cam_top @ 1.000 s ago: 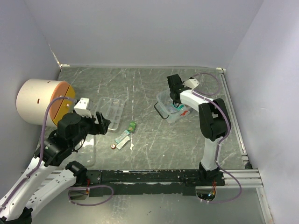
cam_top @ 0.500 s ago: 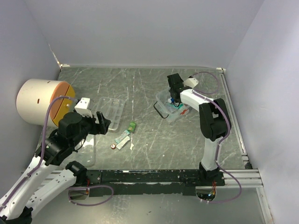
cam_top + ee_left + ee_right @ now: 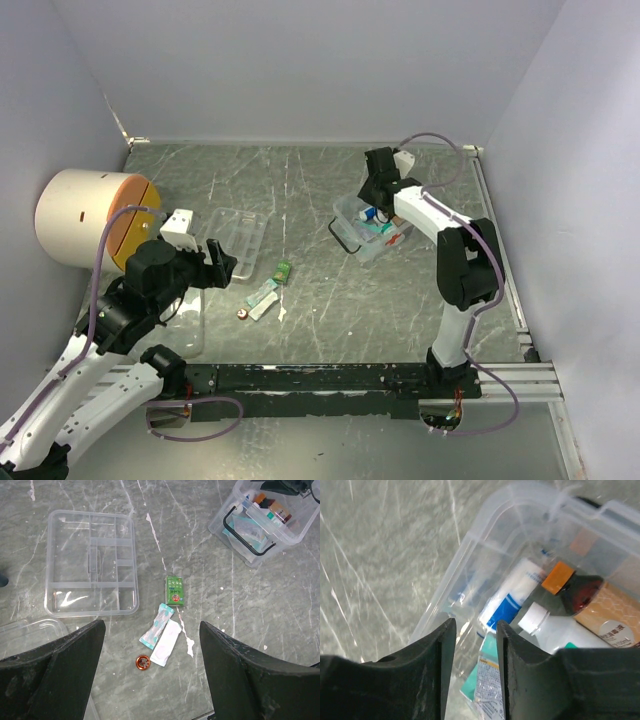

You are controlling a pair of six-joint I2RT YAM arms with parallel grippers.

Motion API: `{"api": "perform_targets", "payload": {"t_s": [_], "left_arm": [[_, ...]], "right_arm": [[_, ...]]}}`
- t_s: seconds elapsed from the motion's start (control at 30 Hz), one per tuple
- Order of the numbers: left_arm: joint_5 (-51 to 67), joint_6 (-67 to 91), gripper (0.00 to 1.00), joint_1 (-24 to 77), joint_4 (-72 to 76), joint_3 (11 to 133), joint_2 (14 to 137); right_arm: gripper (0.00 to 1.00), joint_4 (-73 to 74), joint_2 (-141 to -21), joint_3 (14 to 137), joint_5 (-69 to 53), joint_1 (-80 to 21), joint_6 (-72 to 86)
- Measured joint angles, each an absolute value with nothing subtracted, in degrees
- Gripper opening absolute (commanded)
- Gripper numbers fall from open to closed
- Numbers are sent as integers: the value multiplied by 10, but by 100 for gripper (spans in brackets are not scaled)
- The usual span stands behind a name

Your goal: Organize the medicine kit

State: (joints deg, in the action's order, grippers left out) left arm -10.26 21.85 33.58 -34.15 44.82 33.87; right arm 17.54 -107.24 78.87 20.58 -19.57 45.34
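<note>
A clear medicine box [image 3: 350, 210] with a black handle stands at the back right; it also shows in the left wrist view [image 3: 227, 532] and the right wrist view [image 3: 470, 550]. It holds a white tube with a blue band [image 3: 512, 597], a brown bottle [image 3: 590, 597], a white bottle [image 3: 555, 630] and a teal sachet [image 3: 487, 680]. My right gripper [image 3: 375, 190] [image 3: 476, 625] hovers over the box's far side, slightly open and empty. On the table lie a green packet [image 3: 175, 590], a teal sachet [image 3: 156, 625], a white sachet [image 3: 167, 642] and a copper cap [image 3: 143, 662]. My left gripper [image 3: 215, 262] [image 3: 151, 625] is wide open above them.
A clear divided tray [image 3: 237, 243] [image 3: 91, 562] lies left of the loose items. A clear lid [image 3: 190, 320] [image 3: 30, 630] lies near my left arm. A cream cylinder with an orange face [image 3: 90, 215] stands at the far left. Walls close in behind and on both sides.
My right gripper has lifted out of the box and moved a little toward the back. The left arm and the loose items have not moved.
</note>
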Motion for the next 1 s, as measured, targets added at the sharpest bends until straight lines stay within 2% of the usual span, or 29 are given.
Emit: {"api": "perform_targets", "payload": {"t_s": [0.33,0.83,1.0], "left_arm": [[-103,219,87,336,-342,448,340],[-103,219,88,336,-342,448,338],[-103,219,87,336,-342,448,336]], "right_arm": [[32,270,-1099,816,82,-196,371],[36,360,-1099,809,66,-197,299],[33,380,-1098,808,67,-199,284]]}}
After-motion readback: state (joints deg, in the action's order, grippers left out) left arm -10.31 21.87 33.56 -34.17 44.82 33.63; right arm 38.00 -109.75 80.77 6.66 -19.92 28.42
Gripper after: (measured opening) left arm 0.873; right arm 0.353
